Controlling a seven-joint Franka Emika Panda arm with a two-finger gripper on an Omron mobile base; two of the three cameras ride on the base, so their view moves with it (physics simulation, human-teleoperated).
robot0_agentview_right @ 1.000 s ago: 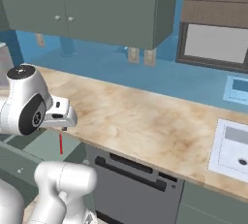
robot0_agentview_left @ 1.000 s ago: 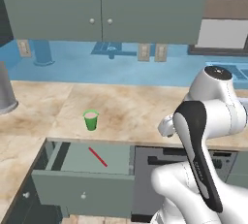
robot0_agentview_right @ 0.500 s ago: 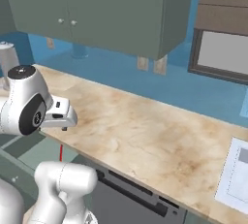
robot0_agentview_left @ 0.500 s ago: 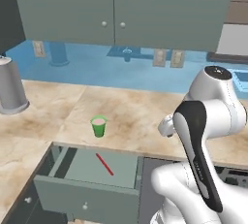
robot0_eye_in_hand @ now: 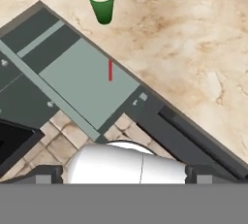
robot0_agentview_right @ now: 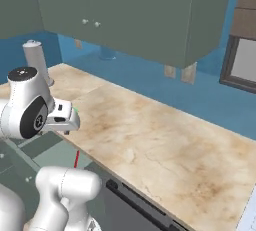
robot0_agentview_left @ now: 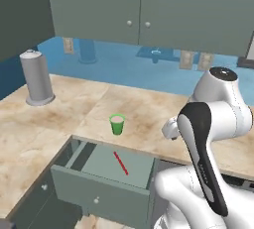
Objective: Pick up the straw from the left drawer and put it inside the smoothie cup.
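Our fingers (robot0_eye_in_hand: 121, 182) are spread and empty, with the straw (robot0_eye_in_hand: 110, 70) in the open drawer (robot0_eye_in_hand: 87, 85) ahead and the cup (robot0_eye_in_hand: 102, 2) on the counter (robot0_eye_in_hand: 193, 48) beyond.

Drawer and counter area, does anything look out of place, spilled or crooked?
Nothing spilled or damaged. The left drawer is pulled open, and the straw lies loose and slanted on its floor. The smoothie cup stands upright on the counter behind it.

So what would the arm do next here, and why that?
Probably lower the tool toward the straw, jaws kept wide. The straw lies flat on the floor of the left drawer, which already stands pulled out, and nothing is on it yet. The smoothie cup waits upright on the counter just behind the drawer. The hand view looks down on the straw from well above, so the descent comes first.
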